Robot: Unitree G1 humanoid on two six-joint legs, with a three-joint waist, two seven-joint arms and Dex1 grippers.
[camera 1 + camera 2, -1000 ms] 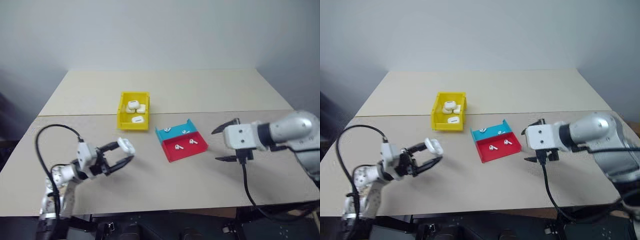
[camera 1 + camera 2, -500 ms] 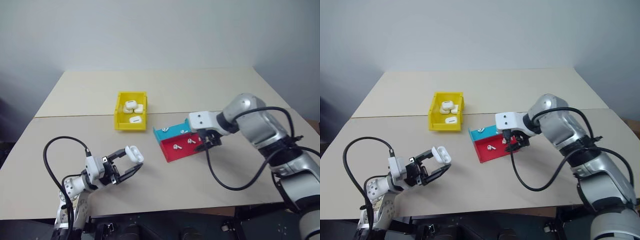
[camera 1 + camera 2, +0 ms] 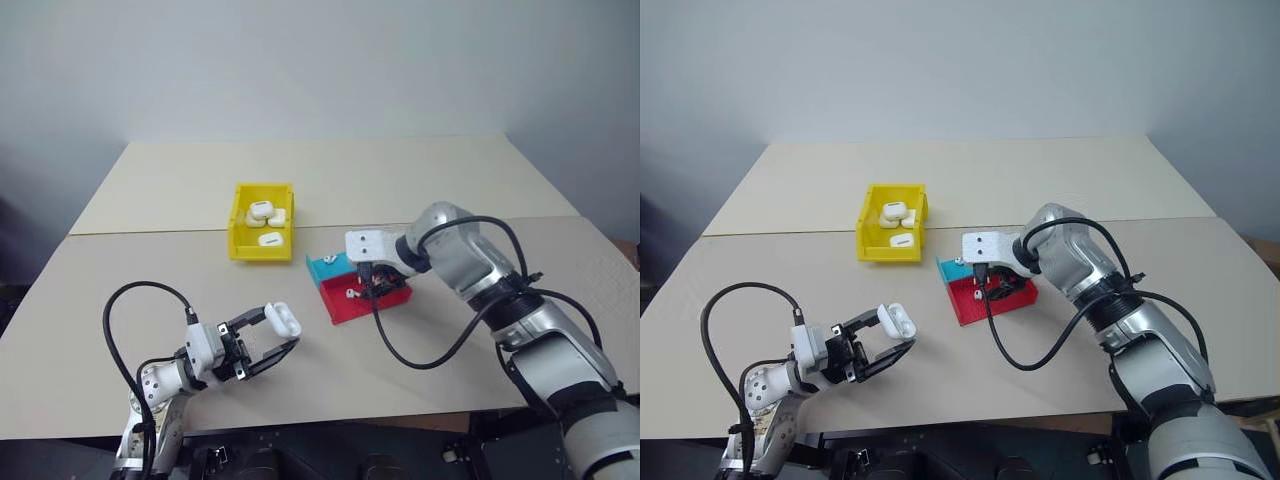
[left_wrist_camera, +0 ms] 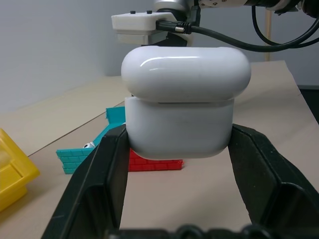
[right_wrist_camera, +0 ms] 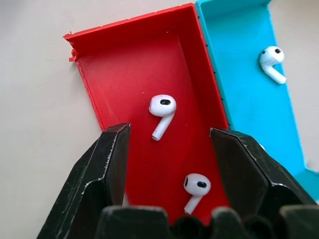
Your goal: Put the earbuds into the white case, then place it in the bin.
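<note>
While our left gripper (image 3: pixel 268 335) hugs the white case (image 4: pixel 183 102), our right gripper (image 5: pixel 169 144) hangs open over tiny, light, slippery earbuds (image 5: pixel 162 113) in the red tray (image 5: pixel 124 59), so we should pinch the round head softly.

Bare table (image 3: pixel 420 185) lies open around the bin (image 3: pixel 262 235); the tray's (image 5: pixel 114 64) walls hem the earbuds (image 5: pixel 162 112).

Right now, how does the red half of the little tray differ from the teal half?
The red half holds two earbuds; one earbud shows in the teal half. The right gripper hangs over the red half with its jaws apart, not over the teal half. In the head views the teal half lies nearer the yellow bin. Both are shallow, joined side by side.
</note>
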